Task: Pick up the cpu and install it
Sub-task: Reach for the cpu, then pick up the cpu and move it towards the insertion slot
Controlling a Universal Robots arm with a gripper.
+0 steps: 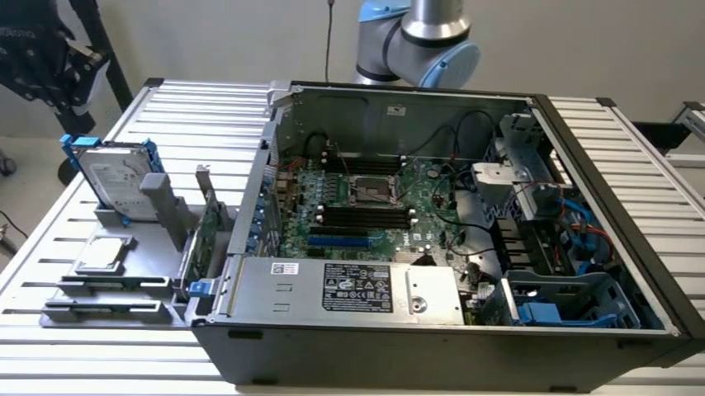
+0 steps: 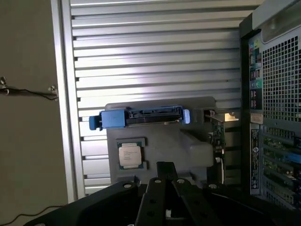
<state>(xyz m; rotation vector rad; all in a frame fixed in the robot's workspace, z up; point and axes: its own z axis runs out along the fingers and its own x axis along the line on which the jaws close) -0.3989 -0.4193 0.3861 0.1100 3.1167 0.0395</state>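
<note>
Poised above the grey parts holder (image 2: 190, 150), the end effector (image 2: 165, 170) has nothing in its grasp, and it is closed. The cpu (image 2: 130, 154) lies flat in a shallow square recess of that holder, metal top up, apart from the end effector and just beside it in the wrist view. On the same holder the hard drive (image 2: 141, 117) stands on edge in its blue rails, a little beyond the chip.

In the exterior view the holder sits on the slatted bench (image 1: 49, 223) at the exterior view's left of the open computer case (image 1: 441, 346), with the cpu (image 1: 99, 254) near its left edge. Inside the case, the cpu socket (image 1: 372, 191) on the motherboard (image 1: 342, 219) looks dark and unfilled.

By my reading, the picking step is in hand and the grasp is not yet made. Taking the chip calls for centring squarely over it, coming down level into the recess, and gripping its thin edges without tilting it. Seating it calls for matching its orientation to the socket.
</note>
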